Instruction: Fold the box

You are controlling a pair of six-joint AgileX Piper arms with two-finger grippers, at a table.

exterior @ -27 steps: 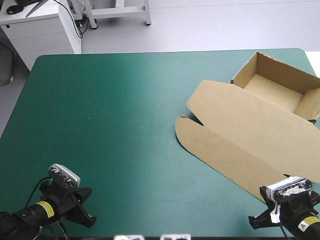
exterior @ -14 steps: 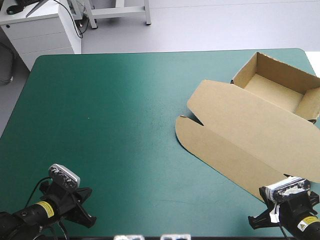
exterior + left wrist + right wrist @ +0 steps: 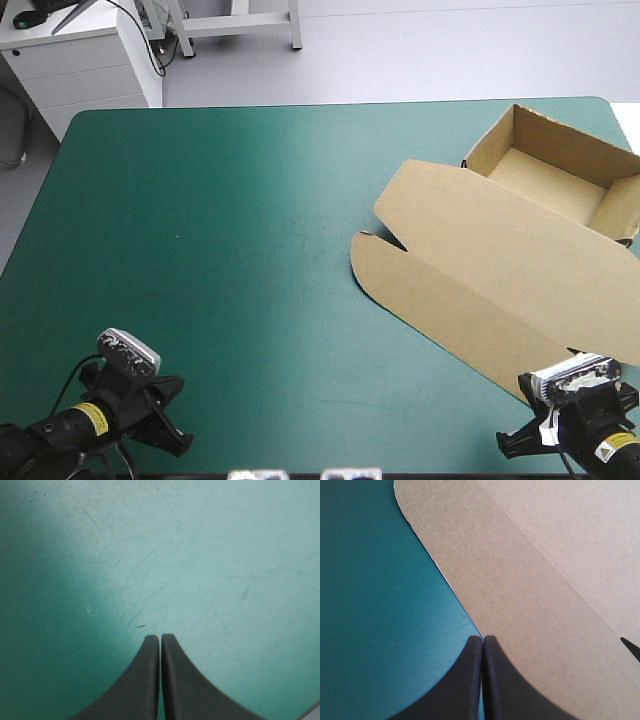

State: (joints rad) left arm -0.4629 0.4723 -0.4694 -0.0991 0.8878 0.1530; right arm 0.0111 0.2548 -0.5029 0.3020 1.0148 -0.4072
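The brown box (image 3: 500,260) lies at the table's right side as an open tray (image 3: 555,170) toward the far right corner, with its lid spread flat toward the near edge. My right gripper (image 3: 515,445) sits at the near right corner, shut and empty, its tips (image 3: 482,639) over the lid's near edge (image 3: 520,580). At the near left corner my left gripper (image 3: 175,435) is shut too, and its tips (image 3: 160,637) rest above bare teal-green cover, far from the box.
The teal-green cover (image 3: 220,240) stretches bare across the table's left and middle. The tray's far wall stands close to the table's right edge.
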